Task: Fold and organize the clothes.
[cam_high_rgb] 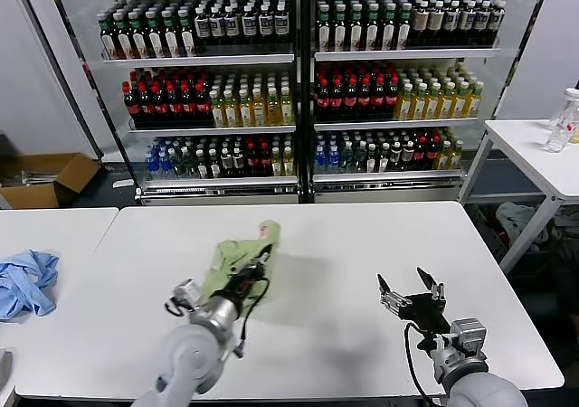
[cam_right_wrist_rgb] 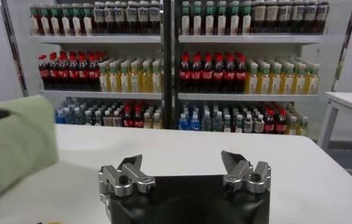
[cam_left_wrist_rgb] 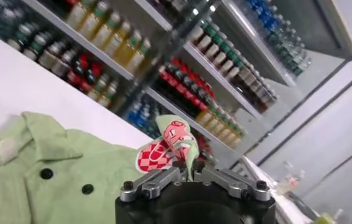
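Observation:
A light-green shirt (cam_high_rgb: 237, 257) lies bunched near the middle of the white table (cam_high_rgb: 362, 244). In the left wrist view it shows a collar, dark buttons (cam_left_wrist_rgb: 45, 173) and a red-and-white checkered print (cam_left_wrist_rgb: 158, 155). My left gripper (cam_high_rgb: 256, 264) is shut on a fold of this shirt (cam_left_wrist_rgb: 42, 182), pinching the fabric by the print and lifting it. My right gripper (cam_high_rgb: 412, 294) is open and empty above the table's front right. The green shirt shows at the edge of the right wrist view (cam_right_wrist_rgb: 14, 143).
A blue cloth (cam_high_rgb: 25, 280) lies on a second table at the left. Drink shelves (cam_high_rgb: 298, 81) stand behind the table. Another white table (cam_high_rgb: 543, 154) with bottles is at the right. A cardboard box (cam_high_rgb: 45, 179) sits on the floor at the left.

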{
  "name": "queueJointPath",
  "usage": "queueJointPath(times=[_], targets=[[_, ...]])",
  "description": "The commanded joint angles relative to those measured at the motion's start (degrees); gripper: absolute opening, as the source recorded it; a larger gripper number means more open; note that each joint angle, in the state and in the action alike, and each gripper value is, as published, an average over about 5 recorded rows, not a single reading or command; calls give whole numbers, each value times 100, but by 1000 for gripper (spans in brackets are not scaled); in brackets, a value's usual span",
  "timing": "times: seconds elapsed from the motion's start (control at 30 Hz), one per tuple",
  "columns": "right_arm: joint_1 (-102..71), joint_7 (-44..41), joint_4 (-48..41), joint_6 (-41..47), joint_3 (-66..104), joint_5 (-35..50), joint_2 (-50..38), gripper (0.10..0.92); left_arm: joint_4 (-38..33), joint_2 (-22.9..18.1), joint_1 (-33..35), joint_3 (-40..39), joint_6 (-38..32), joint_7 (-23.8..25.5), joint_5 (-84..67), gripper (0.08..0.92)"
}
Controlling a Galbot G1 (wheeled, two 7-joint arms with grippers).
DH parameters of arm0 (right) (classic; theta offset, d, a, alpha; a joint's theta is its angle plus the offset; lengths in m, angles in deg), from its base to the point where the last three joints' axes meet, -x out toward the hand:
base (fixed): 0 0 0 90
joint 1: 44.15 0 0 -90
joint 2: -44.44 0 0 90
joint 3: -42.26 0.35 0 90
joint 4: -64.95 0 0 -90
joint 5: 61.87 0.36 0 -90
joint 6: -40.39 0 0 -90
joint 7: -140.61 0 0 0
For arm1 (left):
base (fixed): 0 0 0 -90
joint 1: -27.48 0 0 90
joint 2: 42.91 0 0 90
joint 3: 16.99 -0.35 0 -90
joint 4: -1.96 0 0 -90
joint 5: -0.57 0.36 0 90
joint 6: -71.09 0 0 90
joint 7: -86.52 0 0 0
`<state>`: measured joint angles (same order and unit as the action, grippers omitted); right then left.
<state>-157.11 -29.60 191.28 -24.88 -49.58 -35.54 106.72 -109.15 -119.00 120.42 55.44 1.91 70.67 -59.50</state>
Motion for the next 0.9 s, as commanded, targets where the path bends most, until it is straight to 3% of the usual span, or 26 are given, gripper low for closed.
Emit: queueJointPath(times=[0.03,0.23,0.53,0.77,0.9], targets=[[184,-9,-160,-20,-32,90,-58,823,1118,-875,-788,-997,1,65,888,111],[470,-43,-339,-20,-208,152,-103,823,904,-642,-495,-1092,-17,628,2010,153],[1116,-23,-646,84,-754,391,-20,823,9,-221,8,-380,-222,774,1510,410],[2146,227,-1765,450,-1507,828,467,823,-77,538,513,795,-662,617,2219,609],[2608,376,-2365,544,-1835,885,832,823,-22,764,930,1258,-849,627,2310,730]])
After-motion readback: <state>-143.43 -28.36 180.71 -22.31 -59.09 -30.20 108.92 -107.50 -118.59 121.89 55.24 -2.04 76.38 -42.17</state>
